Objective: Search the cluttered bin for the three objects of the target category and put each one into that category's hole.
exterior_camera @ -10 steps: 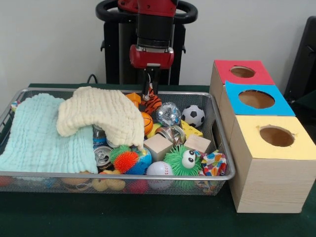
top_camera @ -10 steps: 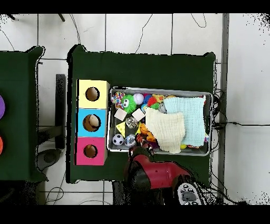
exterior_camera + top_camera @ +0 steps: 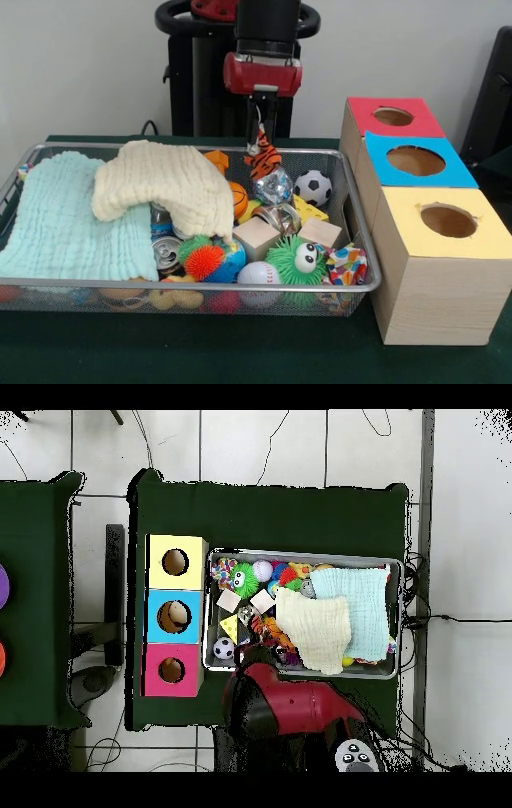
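Gripper [image 3: 260, 138]: 1 unit, below the red wrist block, pinched on the top of the striped plush toy [image 3: 263, 161], which hangs under it with its lower end still at the shiny foil ball, above the far middle of the wire bin [image 3: 362, 260].

Striped plush toy: orange with black stripes; long axis roughly vertical, dangling from the pinch point. In the overhead view it is visible beside the cream cloth.

Red-topped box [image 3: 356, 114]: farthest of 3 boxes in a row just beside the bin on the green worktop [image 3: 200, 352]. Its hole [image 3: 393, 117] is round and appears empty in the front view.

Governing relation: in the front view the hole lies to the picture's right of the held toy and well above its lower end, with the bin's rim and the box wall between. The carry is therefore judged mostly sideways, and the toy probably needs some extra lift to clear the box top.

Other bin contents: cream cloth [image 3: 164, 184] over pale blue cloth [image 3: 60, 220]; soccer ball [image 3: 313, 187]; green googly-eyed ball [image 3: 296, 260]; 2 wooden blocks; cans. Further plush toys: none visible, possibly under the cloths.

Neighbouring holes, blue-topped box [image 3: 416, 161] and yellow-topped box [image 3: 448, 220]: not targets.
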